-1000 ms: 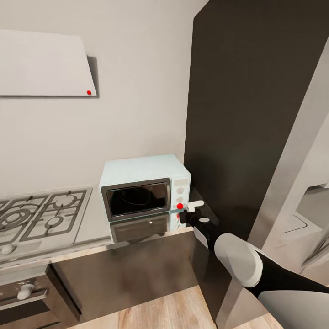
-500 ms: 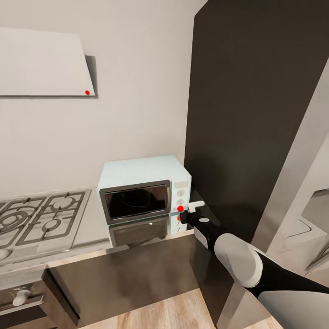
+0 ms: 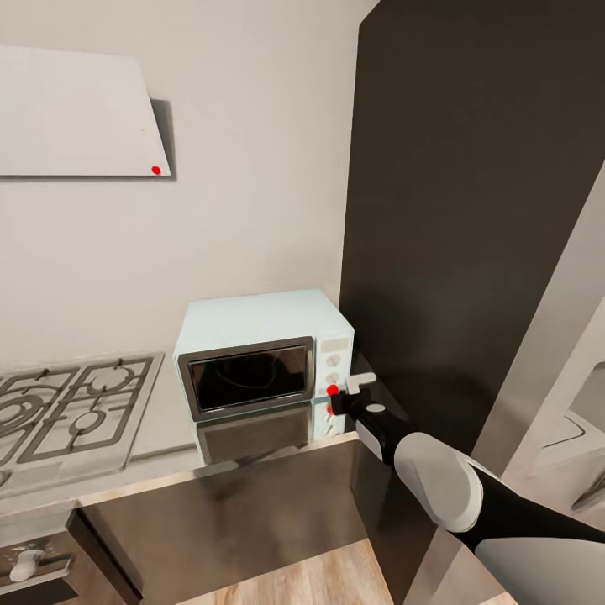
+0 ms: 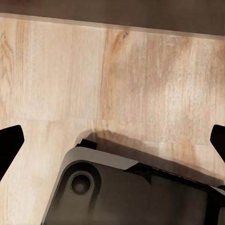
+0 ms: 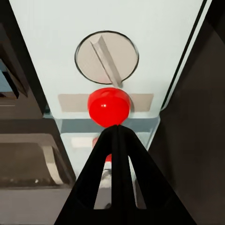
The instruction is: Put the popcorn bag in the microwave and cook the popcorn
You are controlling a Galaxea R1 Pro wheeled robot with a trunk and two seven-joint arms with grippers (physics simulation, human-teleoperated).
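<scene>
A tall dark grey-brown cabinet panel [image 3: 470,210] fills the right half of the head view, beside the white wall [image 3: 252,168] of the kitchen. A flat white box with a red dot [image 3: 76,113] hangs on this wall in the upper left of the frame. Below, the grey brushed-metal countertop [image 3: 172,420] runs across the lower left, and on it lies the steel gas hob with black grates [image 3: 67,407] at the left edge. The small pale-blue microwave with a dark glass door [image 3: 262,353] stands on the countertop in the centre of the frame, its door shut. The right gripper [image 3: 344,393] reaches to the microwave's control strip from the lower right. In the right wrist view the two black fingers [image 5: 115,154] are pressed together with nothing between them, and their tip touches a round red button [image 5: 108,106] just beside a pale round knob [image 5: 106,57]. The left gripper [image 4: 112,140] hangs over the pale wood floor [image 4: 140,79], its black fingertips [image 4: 9,140] far apart.
</scene>
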